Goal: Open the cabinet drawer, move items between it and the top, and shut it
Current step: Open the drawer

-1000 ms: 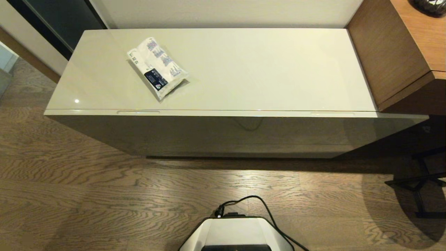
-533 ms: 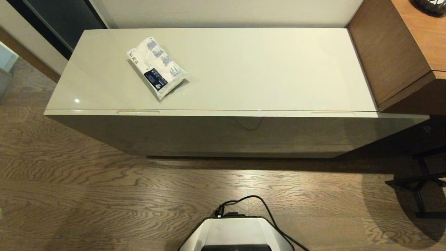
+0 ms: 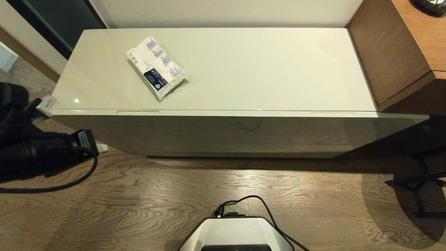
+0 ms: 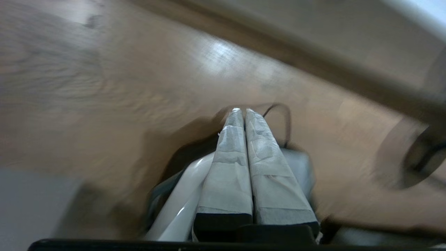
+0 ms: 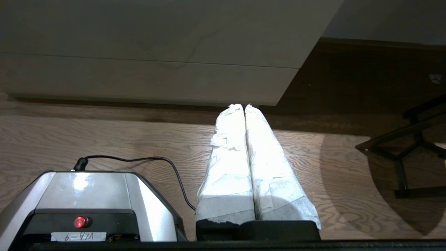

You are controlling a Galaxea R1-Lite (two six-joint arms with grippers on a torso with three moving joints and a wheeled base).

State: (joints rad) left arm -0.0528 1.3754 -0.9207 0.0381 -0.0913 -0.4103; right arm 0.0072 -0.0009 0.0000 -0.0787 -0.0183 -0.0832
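The white tissue packet (image 3: 157, 68) with blue prints and a dark label lies on the glossy beige-grey top (image 3: 261, 66), towards its left rear. The cabinet drawer (image 3: 226, 134) is closed, and its two slot handles (image 3: 138, 112) (image 3: 332, 113) run along the front edge. No slipper is in view. My left arm (image 3: 41, 150) hangs low at the far left, beside the cabinet's left front corner. Its gripper (image 4: 241, 111) is shut on nothing, above the floor. My right gripper (image 5: 244, 106) is out of the head view; it is shut and empty, low before the drawer front (image 5: 156, 76).
Taller brown wood-grain furniture (image 3: 400, 52) adjoins the cabinet on the right. Black stand legs (image 3: 421, 181) stand on the wooden floor at the right. My white base (image 3: 237, 233) with its black cable (image 3: 264, 209) sits in front of the cabinet.
My left arm has come into the head view at the far left, where only floor showed before. The tissue packet and the drawer have not moved.
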